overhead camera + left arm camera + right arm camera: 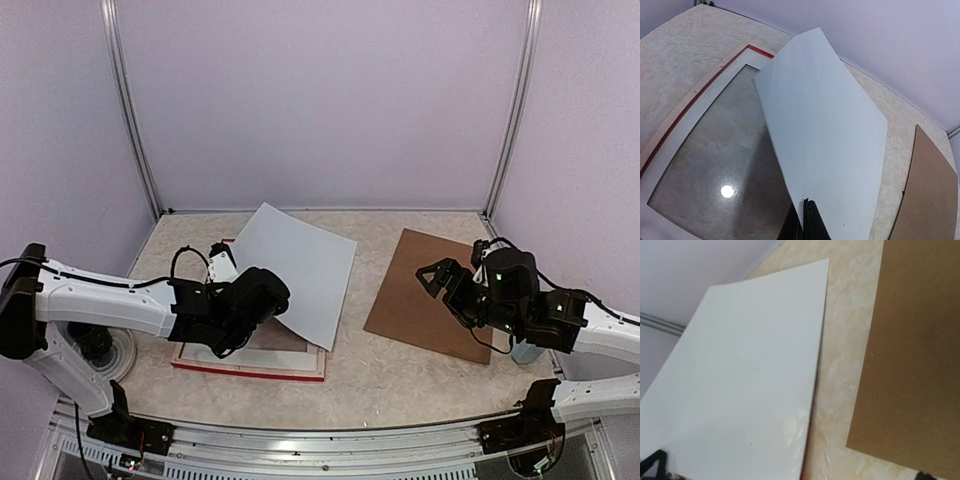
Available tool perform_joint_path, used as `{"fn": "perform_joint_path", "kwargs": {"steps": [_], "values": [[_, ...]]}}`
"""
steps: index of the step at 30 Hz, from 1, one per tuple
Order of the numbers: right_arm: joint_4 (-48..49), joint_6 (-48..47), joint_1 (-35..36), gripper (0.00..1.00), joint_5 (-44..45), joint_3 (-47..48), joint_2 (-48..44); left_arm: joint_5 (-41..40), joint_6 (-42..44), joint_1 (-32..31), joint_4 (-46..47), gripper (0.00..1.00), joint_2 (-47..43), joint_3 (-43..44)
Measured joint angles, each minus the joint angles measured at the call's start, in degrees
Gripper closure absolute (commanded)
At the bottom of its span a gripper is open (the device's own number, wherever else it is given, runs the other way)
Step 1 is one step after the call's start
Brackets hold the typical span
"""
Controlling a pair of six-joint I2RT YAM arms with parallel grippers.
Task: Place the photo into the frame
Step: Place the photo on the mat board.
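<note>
My closed left gripper (807, 222) is pinching the photo (295, 270) by its near edge, over the frame (250, 370) at nine o'clock. It is looking thin, bendy, slippery. My right gripper (445, 280) is hanging wide apart.

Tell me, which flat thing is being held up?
The white sheet: the left pincer pinches it and tilts it up. The brown board and the red frame lie flat.

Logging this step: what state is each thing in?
Frame: lying flat, no photo in yet.
Photo: white side up, tilted over frame, held at its edge.
Board: flat, beside frame.
Left gripper: shut on photo.
Right gripper: open, empty, above board.
</note>
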Motion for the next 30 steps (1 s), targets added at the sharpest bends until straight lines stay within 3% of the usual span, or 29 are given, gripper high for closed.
{"fn": "perform_joint_path", "kwargs": {"steps": [16, 30], "values": [[7.7, -2.8, 0.0, 0.01, -7.1, -0.1, 12.5, -0.8, -27.6, -4.2, -22.0, 1.0, -1.4, -3.0], [10.2, -3.8, 0.0, 0.01, -9.3, -0.1, 15.3, 0.6, -37.6, -5.1, -30.0, 0.99, 1.3, -3.0]]}}
